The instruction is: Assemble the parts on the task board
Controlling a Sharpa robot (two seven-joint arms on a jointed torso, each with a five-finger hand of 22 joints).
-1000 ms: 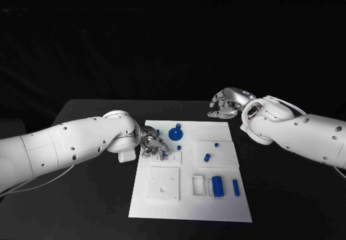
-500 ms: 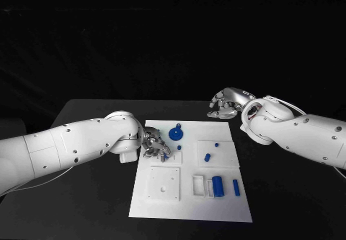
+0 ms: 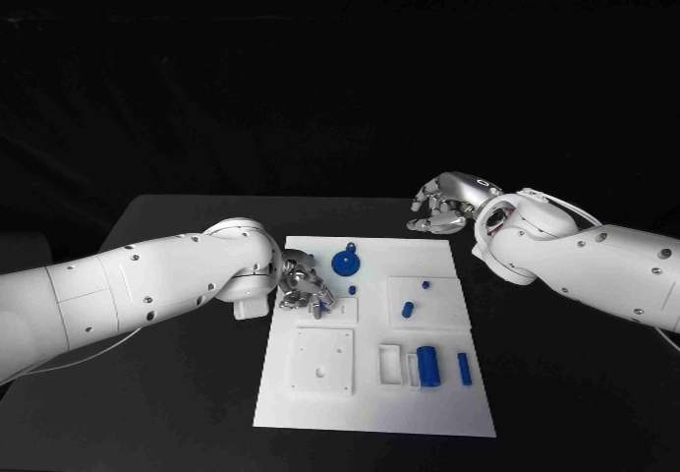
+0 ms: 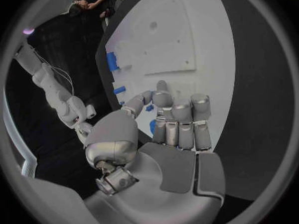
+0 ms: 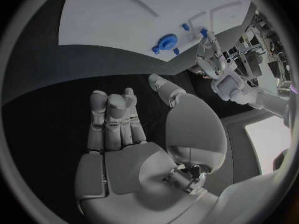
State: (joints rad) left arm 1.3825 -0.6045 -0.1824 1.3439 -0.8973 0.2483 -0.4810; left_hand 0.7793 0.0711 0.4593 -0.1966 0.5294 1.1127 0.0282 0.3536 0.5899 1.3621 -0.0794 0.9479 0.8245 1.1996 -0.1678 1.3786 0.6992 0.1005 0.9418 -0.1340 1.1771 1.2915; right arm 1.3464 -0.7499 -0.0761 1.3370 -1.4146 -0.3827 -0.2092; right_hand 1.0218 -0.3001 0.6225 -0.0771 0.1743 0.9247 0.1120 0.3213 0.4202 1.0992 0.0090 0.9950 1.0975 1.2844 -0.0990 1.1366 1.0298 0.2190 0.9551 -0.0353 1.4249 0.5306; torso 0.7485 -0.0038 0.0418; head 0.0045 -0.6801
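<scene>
Head camera above, wrist cameras close behind, all apparently sharing the task board (image 3: 371,324).

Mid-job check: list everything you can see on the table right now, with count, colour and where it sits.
table: one, black, under everything.
task board: one, white, mid-table.
round part: one, blue, far end of the board.
small parts: at least two, blue, on the raised square at the board's right.
cylinder: one, blue, near right of the board, beside a thinner blue pin.
left robot hand: silver, at the board's left edge; fingers over a small blue part, grip unclear.
right robot hand: silver, fingers curled, beyond the board's far right corner, holding nothing.
</scene>
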